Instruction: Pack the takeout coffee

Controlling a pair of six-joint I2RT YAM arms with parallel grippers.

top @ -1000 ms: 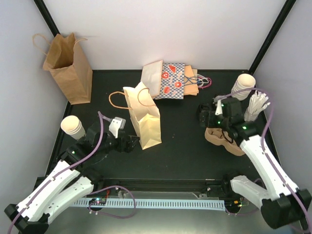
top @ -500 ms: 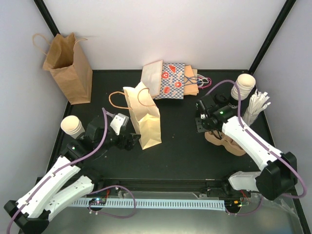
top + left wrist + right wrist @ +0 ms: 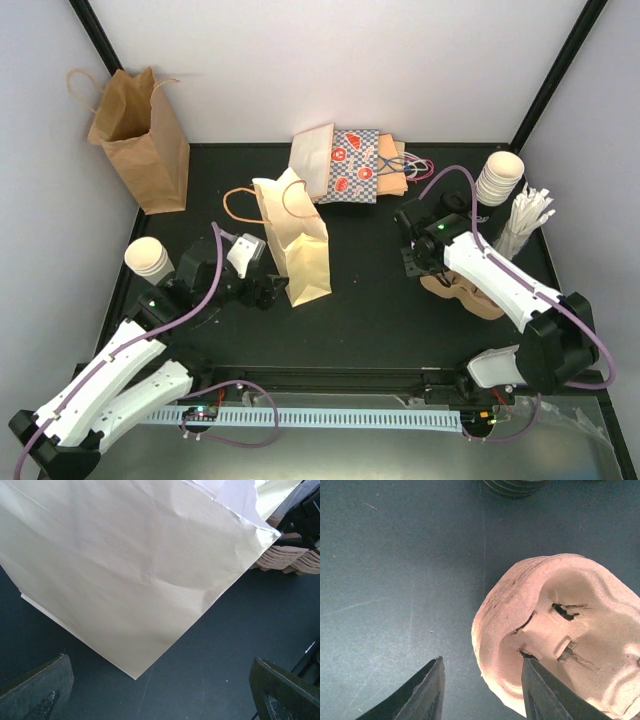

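Right pincer (image 3: 481, 690): half spread and pinching nothing. It straddles the rim of the trays, one finger (image 3: 542, 692) still above a cup hollow and the other over bare table just outside the rim, with a gap showing between it and the pulp.
Trays (image 3: 560, 630): a low stack of tan pulp cup carriers, flat on the table on the right side, torn in places around the hollows.
Left pincer (image 3: 160, 685): spread wide and holding nothing, aimed at the lower corner of the cream bag.
Cream bag (image 3: 295, 245): stands upright left of centre with its mouth open, a handle loop hanging off its left side.
Right cups (image 3: 500, 178): a white stack at the far right of the table, beyond the trays and apart from both pincers.
Left cups (image 3: 150, 258): a second stack at the left edge, beside the left arm and outside every bag.
Sticks (image 3: 525, 215): a white bundle standing just right of the right cups.
Patterned bag (image 3: 350, 165): lies flat at the far middle, on top of other flat bags.
Brown bag (image 3: 135, 135): stands open in the far left corner.
Table (image 3: 370, 300): dark and matte.
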